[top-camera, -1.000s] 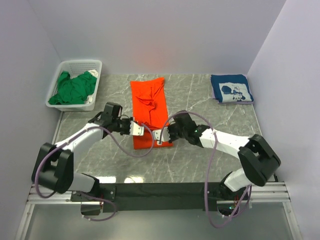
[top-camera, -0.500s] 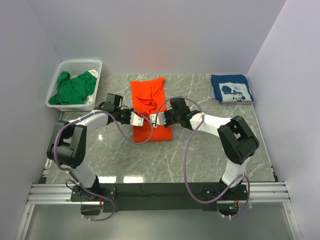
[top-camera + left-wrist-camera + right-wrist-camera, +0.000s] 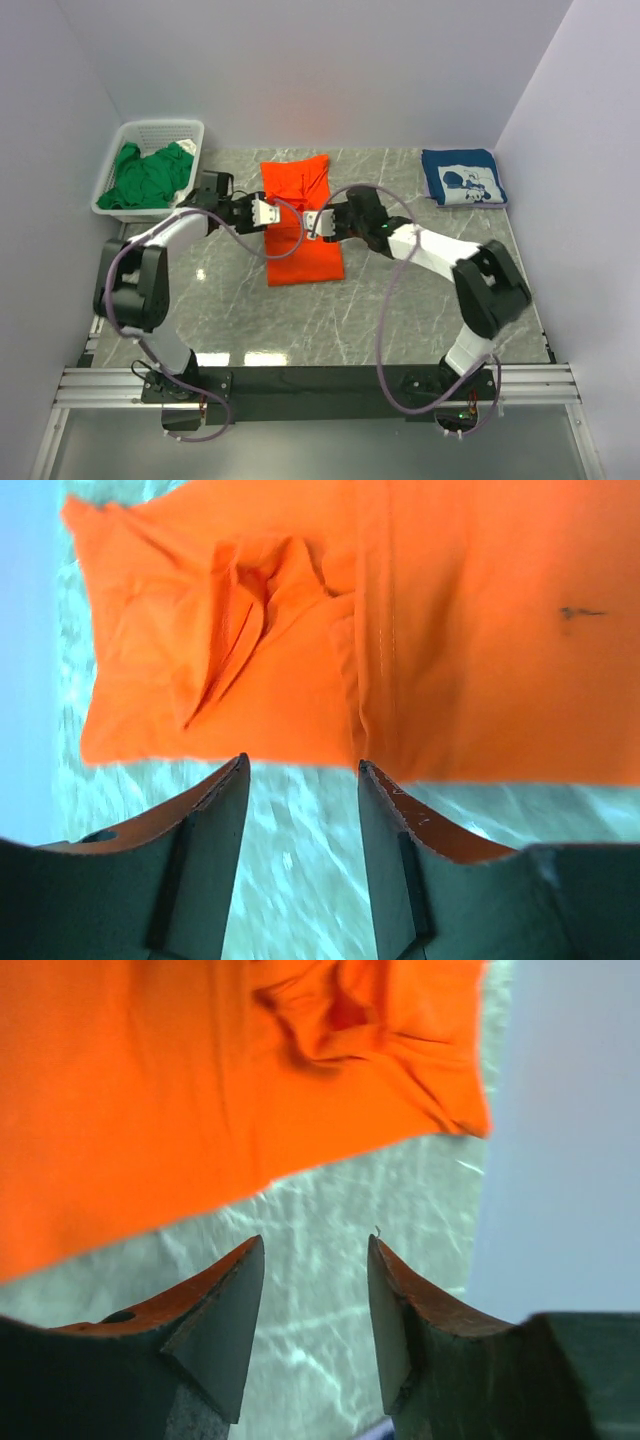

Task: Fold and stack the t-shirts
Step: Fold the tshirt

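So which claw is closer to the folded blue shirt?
Right. The right gripper is left of the navy t-shirt, by the orange t-shirt; the left gripper is farther, across that cloth.

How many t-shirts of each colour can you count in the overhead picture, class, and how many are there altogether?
orange t-shirt: 1
navy blue t-shirt: 1
green t-shirt: 1
white t-shirt: 1
lilac t-shirt: 1
Total: 5
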`<action>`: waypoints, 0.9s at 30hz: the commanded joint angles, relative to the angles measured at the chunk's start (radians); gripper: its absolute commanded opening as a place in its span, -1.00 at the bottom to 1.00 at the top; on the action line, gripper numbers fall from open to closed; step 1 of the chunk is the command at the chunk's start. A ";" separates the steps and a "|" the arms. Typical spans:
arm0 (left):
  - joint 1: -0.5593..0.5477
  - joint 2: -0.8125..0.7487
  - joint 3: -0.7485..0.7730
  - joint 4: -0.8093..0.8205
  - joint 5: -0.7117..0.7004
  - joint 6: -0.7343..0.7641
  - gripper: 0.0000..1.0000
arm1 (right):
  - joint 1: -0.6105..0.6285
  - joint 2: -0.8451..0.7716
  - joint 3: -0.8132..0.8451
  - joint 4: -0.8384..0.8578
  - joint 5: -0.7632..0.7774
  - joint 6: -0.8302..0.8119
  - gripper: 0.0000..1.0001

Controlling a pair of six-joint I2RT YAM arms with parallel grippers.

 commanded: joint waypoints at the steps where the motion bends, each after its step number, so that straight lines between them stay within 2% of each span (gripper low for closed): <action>1: 0.014 -0.165 -0.083 -0.086 0.066 -0.099 0.06 | -0.009 -0.198 -0.028 -0.124 -0.075 0.065 0.02; 3: 0.002 -0.277 -0.166 -0.088 0.080 -0.124 0.08 | 0.010 -0.263 -0.090 -0.177 -0.101 0.073 -0.02; 7: -0.094 -0.476 -0.409 -0.054 0.051 -0.145 0.08 | 0.074 -0.326 -0.203 -0.189 -0.118 0.095 -0.03; 11: -0.183 -0.581 -0.554 -0.005 -0.004 -0.129 0.10 | 0.146 -0.337 -0.318 -0.148 -0.105 0.091 -0.03; 16: -0.266 -0.575 -0.629 0.077 -0.067 -0.136 0.11 | 0.194 -0.285 -0.374 -0.060 -0.077 0.087 0.00; 24: -0.292 -0.458 -0.620 0.202 -0.139 -0.171 0.09 | 0.194 -0.165 -0.355 -0.002 -0.033 0.075 0.01; 27: -0.291 -0.398 -0.605 0.208 -0.169 -0.153 0.02 | 0.198 -0.142 -0.358 0.013 -0.022 0.053 -0.03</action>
